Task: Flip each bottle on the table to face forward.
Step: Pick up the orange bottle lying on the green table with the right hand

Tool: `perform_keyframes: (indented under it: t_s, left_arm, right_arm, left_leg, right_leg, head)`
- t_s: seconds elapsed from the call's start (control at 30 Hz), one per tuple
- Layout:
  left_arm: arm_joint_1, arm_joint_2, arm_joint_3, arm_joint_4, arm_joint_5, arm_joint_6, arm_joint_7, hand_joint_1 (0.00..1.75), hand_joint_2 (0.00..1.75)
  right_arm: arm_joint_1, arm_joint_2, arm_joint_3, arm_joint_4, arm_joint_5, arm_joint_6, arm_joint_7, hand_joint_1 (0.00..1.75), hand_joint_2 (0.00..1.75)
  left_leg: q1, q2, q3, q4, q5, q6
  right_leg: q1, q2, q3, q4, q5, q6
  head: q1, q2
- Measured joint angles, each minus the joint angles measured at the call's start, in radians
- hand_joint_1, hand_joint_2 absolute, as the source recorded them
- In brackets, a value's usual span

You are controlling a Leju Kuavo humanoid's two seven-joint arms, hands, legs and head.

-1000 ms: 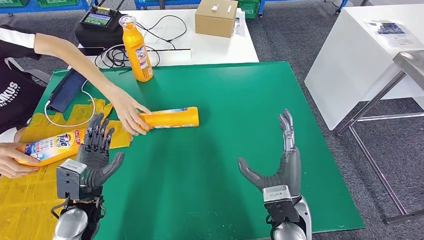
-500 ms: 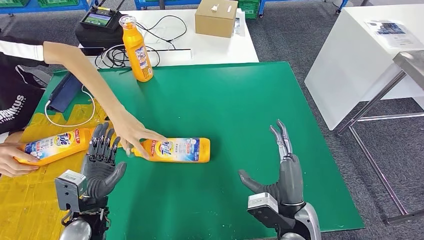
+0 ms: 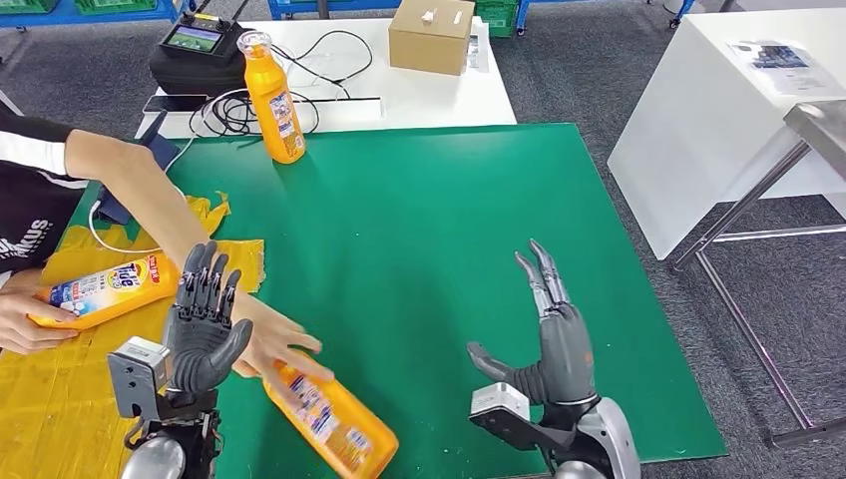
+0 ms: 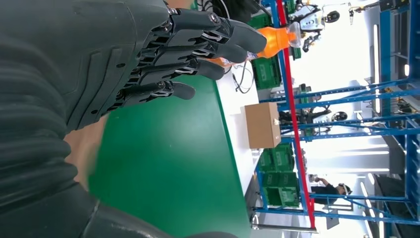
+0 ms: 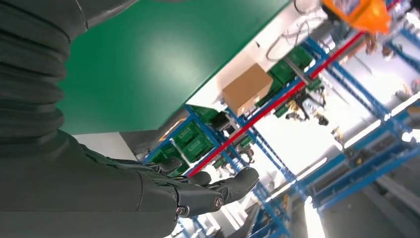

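An orange bottle lies on its side at the near edge of the green table, label up, with a person's hand on its upper end. Just left of it my left hand is raised with fingers apart, holding nothing; it shows close up as my left hand in the left wrist view. My right hand stands open to the bottle's right, well apart from it. A second orange bottle stands upright at the table's far left edge. A third orange bottle lies on yellow sheets, held by the person's other hand.
Yellow sheets cover the table's left side. Behind it stands a white table with a cardboard box, a black device and cables. A white cabinet and a metal frame stand to the right.
The person has dragged the lying bottle from the table's middle toward the near edge, beside my left hand. My right hand has shifted slightly down.
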Motion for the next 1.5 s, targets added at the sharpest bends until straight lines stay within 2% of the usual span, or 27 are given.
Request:
perform_keyframes:
  t_s: [0.23,0.5,0.83,1.0,1.2,1.5]
  left_arm:
    - [-0.029,-0.01,-0.002,0.011,0.008,-0.02,0.006,0.0,1.75]
    - [-0.055,-0.017,-0.002,0.035,0.015,-0.027,0.009,0.0,1.75]
    - [-0.063,-0.017,-0.002,0.047,0.018,-0.027,0.009,0.0,1.75]
    - [-0.063,-0.017,-0.002,0.048,0.018,-0.027,0.009,0.0,1.75]
    - [-0.067,-0.017,-0.002,0.058,0.018,-0.027,0.009,0.0,1.75]
    - [-0.081,-0.018,-0.002,0.077,0.02,-0.027,0.009,0.0,1.75]
  right_arm:
    - [-0.111,0.0,0.083,0.124,0.075,0.094,0.045,0.0,1.75]
    - [-0.201,0.01,0.205,0.24,0.07,0.121,0.056,0.0,1.75]
    - [-0.233,0.014,0.259,0.297,0.054,0.134,0.073,0.0,1.75]
    - [-0.253,0.013,0.276,0.333,0.082,0.173,0.125,0.0,1.75]
    - [-0.277,0.013,0.309,0.377,0.071,0.207,0.137,0.0,1.75]
    - [-0.323,-0.007,0.375,0.518,0.148,0.258,0.243,0.0,1.75]
  left_leg:
    - [0.0,0.0,0.0,0.0,0.001,0.001]
    - [0.0,0.0,0.0,0.0,0.001,0.001]
    - [0.0,0.0,0.0,0.0,0.001,0.001]
    - [0.0,0.0,0.0,0.0,0.001,0.001]
    - [0.0,0.0,0.0,0.0,0.001,0.001]
    - [0.0,0.0,0.0,0.0,0.001,0.001]
  right_leg:
    - [0.0,0.0,0.0,0.0,0.001,0.0]
    - [0.0,0.0,0.0,0.0,0.0,0.0]
    - [0.0,0.0,0.0,0.0,0.0,0.0]
    - [0.0,0.0,0.0,0.0,0.0,0.0]
    - [0.0,0.0,0.0,0.0,0.0,0.0]
    - [0.0,0.0,0.0,0.0,0.0,0.0]
  head:
    - [0.0,0.0]
    - [0.0,0.0]
    - [0.0,0.0]
    - [0.0,0.0]
    - [0.0,0.0]
    - [0.0,0.0]
